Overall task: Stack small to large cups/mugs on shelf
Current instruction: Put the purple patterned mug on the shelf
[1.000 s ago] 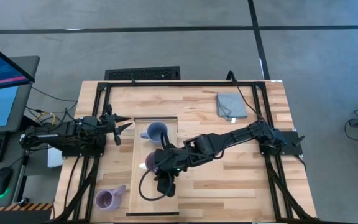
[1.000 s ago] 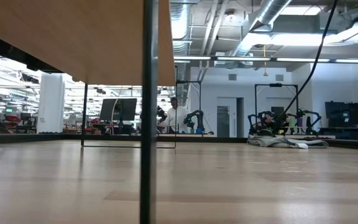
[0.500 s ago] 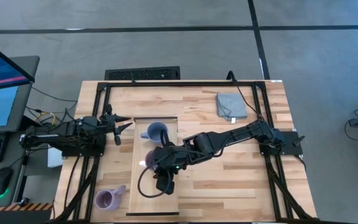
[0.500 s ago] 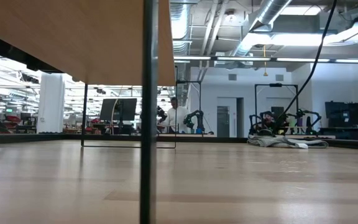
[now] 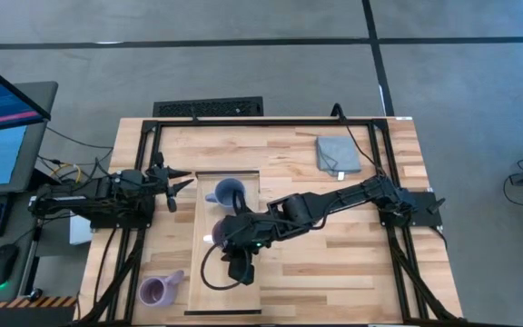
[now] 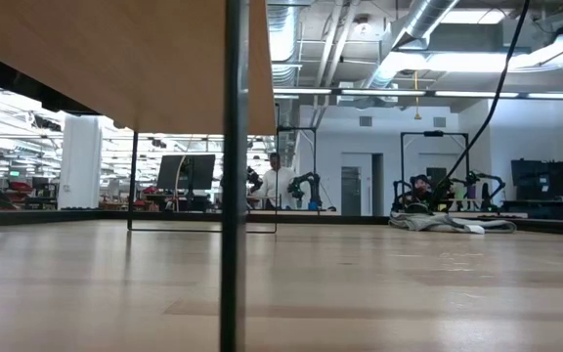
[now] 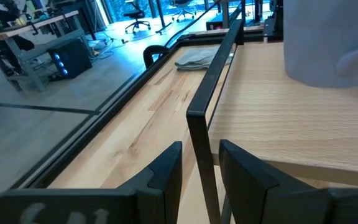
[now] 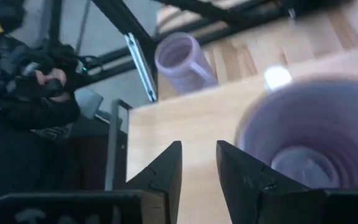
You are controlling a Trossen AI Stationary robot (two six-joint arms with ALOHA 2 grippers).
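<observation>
My right gripper (image 8: 197, 165), fingers narrowly apart and empty, hangs by the purple mug (image 8: 303, 134) on the shelf (image 5: 205, 268); should straddle its rim squarely.

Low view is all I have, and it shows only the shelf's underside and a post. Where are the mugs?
Observer: From above, the blue mug stands on the shelf, at the end beside the waiting left gripper.
Operator: And the purple ones?
Observer: One purple mug sits on the shelf right beside the right gripper, which is open and not around it.
Operator: The other?
Observer: The second purple mug is off the shelf, on the table near the shelf's opposite end.
</observation>
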